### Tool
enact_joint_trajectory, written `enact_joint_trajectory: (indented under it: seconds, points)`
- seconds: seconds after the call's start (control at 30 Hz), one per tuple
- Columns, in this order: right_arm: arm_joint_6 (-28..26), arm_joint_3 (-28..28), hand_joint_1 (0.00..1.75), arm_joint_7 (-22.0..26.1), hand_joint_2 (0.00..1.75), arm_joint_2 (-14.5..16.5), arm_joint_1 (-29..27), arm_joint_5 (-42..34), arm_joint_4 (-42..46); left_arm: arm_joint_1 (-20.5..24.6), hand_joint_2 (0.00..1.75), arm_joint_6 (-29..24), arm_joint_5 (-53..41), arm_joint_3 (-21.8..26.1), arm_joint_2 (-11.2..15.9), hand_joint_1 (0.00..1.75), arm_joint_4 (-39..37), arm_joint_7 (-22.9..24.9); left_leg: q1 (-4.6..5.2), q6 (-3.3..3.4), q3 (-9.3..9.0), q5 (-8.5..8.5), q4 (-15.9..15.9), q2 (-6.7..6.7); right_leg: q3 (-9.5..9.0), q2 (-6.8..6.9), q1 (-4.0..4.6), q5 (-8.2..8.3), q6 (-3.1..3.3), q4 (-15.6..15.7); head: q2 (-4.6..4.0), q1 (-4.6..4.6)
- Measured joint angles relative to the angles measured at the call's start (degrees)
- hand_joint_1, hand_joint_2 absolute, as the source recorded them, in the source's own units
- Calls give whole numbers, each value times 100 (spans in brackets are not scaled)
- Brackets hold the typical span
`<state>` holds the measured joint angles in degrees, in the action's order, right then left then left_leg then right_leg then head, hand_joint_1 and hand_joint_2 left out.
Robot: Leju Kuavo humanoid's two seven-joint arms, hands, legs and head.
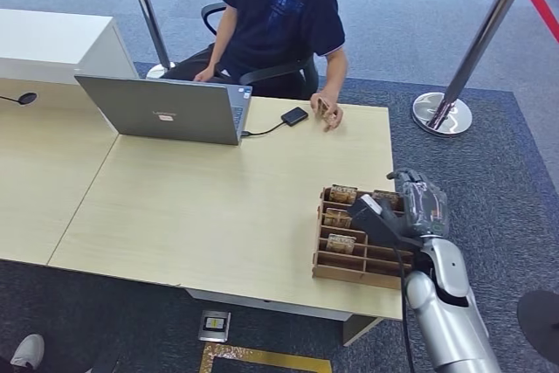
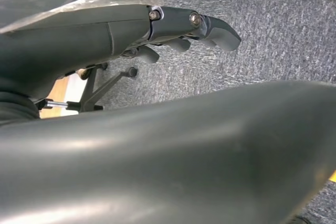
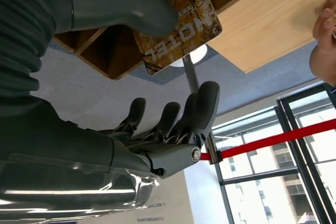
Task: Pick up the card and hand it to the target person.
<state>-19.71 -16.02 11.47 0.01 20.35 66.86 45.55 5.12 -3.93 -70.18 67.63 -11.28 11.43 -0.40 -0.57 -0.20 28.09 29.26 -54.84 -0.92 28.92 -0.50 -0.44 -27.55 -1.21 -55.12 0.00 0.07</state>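
Right hand (image 3: 158,135): fingers apart, empty, thumb nearing card (image 3: 180,24). You are pinching next; person (image 1: 280,15) sits at 11 o'clock.

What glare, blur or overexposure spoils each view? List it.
Head view: even light, sharp, no glare on the table. Left wrist view: the left hand is sharp, the big dark shape in front is blurred with sheen. Right wrist view: windows bright but not blown out; card readable.
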Motion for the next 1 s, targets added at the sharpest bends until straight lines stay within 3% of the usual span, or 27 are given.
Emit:
enact_joint_trajectory:
  seconds: [0.27,0.5,0.63,1.0]
  points:
    - [13,-2,124,0,175,-3,-34,0,0,-1,0,-1,2,0,0,0,-1,1,0,0,0,0,0,0,0,0,0,0,0,0,0,0]
    - [50,-1,141,0,175,-3,-28,5,0,-3,0,-1,1,0,0,0,-2,-1,0,0,-1,0,0,0,-1,0,0,0,0,0,0,0]
    - [48,-2,171,0,175,-3,-28,16,3,-6,0,2,0,0,0,0,-2,-2,0,0,-2,0,0,0,-1,0,0,0,0,0,0,0]
    - [-67,-2,175,-15,175,-42,-216,131,376,-9,0,2,-2,0,0,0,-2,-23,0,0,-1,0,0,0,-1,0,0,0,0,0,0,1]
